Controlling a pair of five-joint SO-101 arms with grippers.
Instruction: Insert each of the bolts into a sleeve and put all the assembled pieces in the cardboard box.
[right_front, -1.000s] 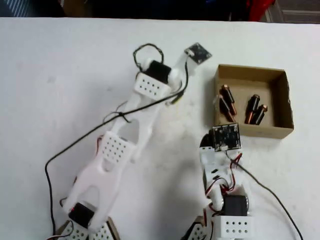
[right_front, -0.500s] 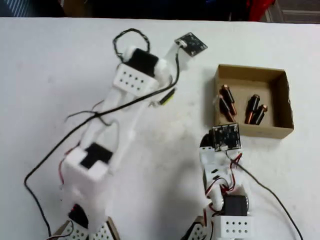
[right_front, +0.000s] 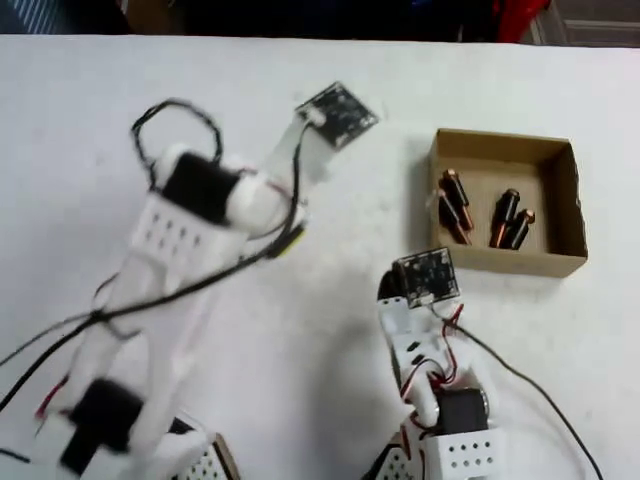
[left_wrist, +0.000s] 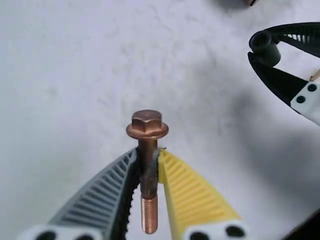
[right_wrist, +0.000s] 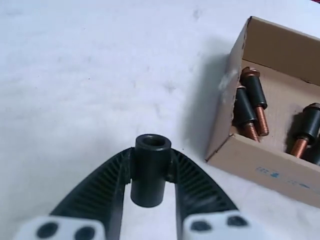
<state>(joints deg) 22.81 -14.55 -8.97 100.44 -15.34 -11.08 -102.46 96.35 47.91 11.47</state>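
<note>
Guessing a tilted bolt (left_wrist: 147, 125) could jam: left gripper (left_wrist: 148, 159) pinches it, right gripper (right_wrist: 152, 160) pinches the sleeve (right_wrist: 151, 175), still unmated.

Bright, even light from above falls on the white table top (right_front: 90, 100); the room beyond its far edge is dark. Shadows are soft and grey. One lies on the table against the brown cardboard box (right_wrist: 265, 165), on the side facing the black cylindrical sleeve (right_wrist: 150, 170), whose rim carries a faint highlight. A broader, diffuse shadow spreads near the copper-coloured hex-head bolt (left_wrist: 146, 150), which shows a dull sheen.
</note>
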